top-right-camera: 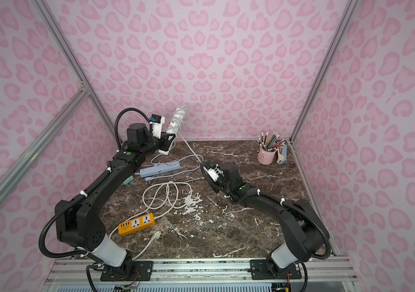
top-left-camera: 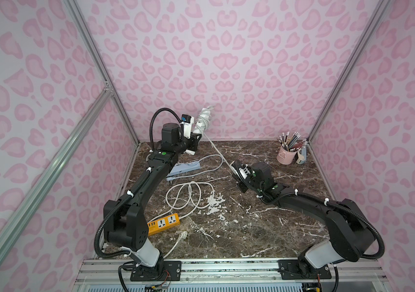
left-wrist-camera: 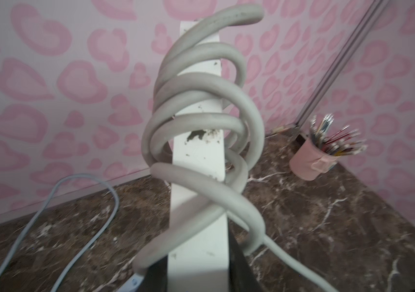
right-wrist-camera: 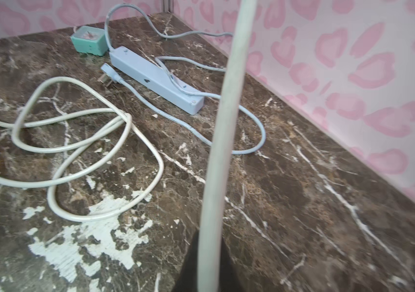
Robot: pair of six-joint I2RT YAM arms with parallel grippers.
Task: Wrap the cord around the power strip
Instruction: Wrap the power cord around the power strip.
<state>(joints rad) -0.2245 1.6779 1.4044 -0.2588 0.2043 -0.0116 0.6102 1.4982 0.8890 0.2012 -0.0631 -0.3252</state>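
Note:
A white power strip (top-left-camera: pixel 204 118) (top-right-camera: pixel 176 121) stands raised and tilted at the back, above the table. My left gripper (top-left-camera: pixel 195 137) (top-right-camera: pixel 169 137) is shut on its lower end. In the left wrist view the grey-white cord (left-wrist-camera: pixel 201 86) coils several times around the power strip (left-wrist-camera: pixel 197 156), which sits between my left gripper's (left-wrist-camera: pixel 197 268) black fingers. From the coils the cord (top-left-camera: pixel 217 150) (top-right-camera: pixel 191 149) runs taut down to my right gripper (top-left-camera: pixel 234 166) (top-right-camera: pixel 205 164). In the right wrist view my right gripper (right-wrist-camera: pixel 209 265) is shut on the cord (right-wrist-camera: pixel 226 126).
A pale blue strip (top-left-camera: pixel 186 168) and its cable lie under the left arm. An orange strip (top-left-camera: pixel 163 222) with looped white cable (top-left-camera: pixel 188 197) lies front left. A pink pencil cup (top-left-camera: pixel 284 154) stands back right, a teal clock (right-wrist-camera: pixel 89 40) by the left wall.

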